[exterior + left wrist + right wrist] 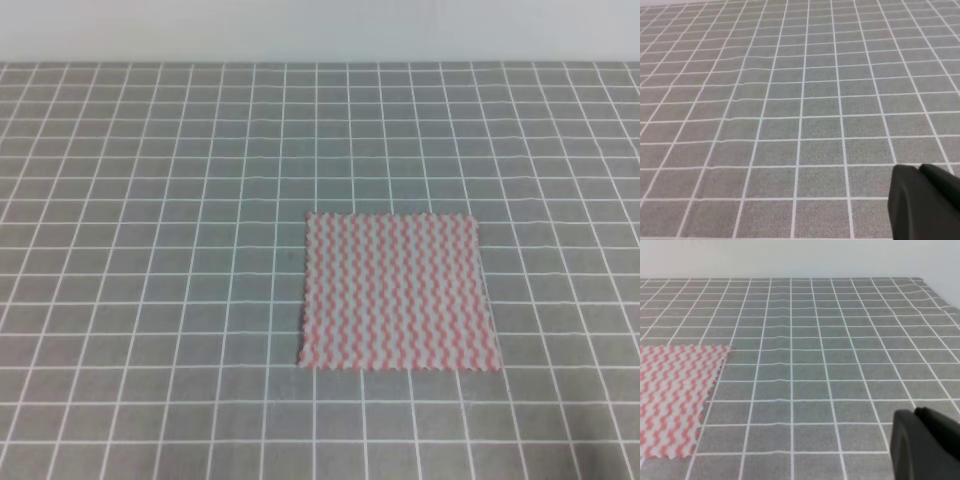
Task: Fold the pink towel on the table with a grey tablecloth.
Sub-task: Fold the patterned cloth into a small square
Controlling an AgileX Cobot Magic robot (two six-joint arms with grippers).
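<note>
Towel: the thin square pink-and-white zigzag-striped cloth towel (pixel 397 291) lies flat and unfolded, right of centre and slightly low in the exterior high frame; in the right wrist view it fills the lower left.

Surface: the grey tablecloth with a thin white grid (pixel 160 250) covers the table across nearly the whole frame; faint ripples show in it in the left wrist view.

Left gripper (pixel 927 202): only a dark part shows at the lower right of the left wrist view, above bare grid; how far open it is I cannot tell, and nothing shows in its hold.

Right gripper (pixel 927 442): the same, lower right of its own view, well apart from the towel; opening cannot be told.

Step in hand: judged as the approach, no edge yet taken.

How to do it well: probably pinch one edge at both corners, lift only enough to clear the cloth beneath, carry it over square to the opposite edge.

Orientation: edges run nearly parallel to the grid lines, with a slight skew.

Long axis: none clear, being near square; the wave stripes run from the far edge to the near one.
</note>
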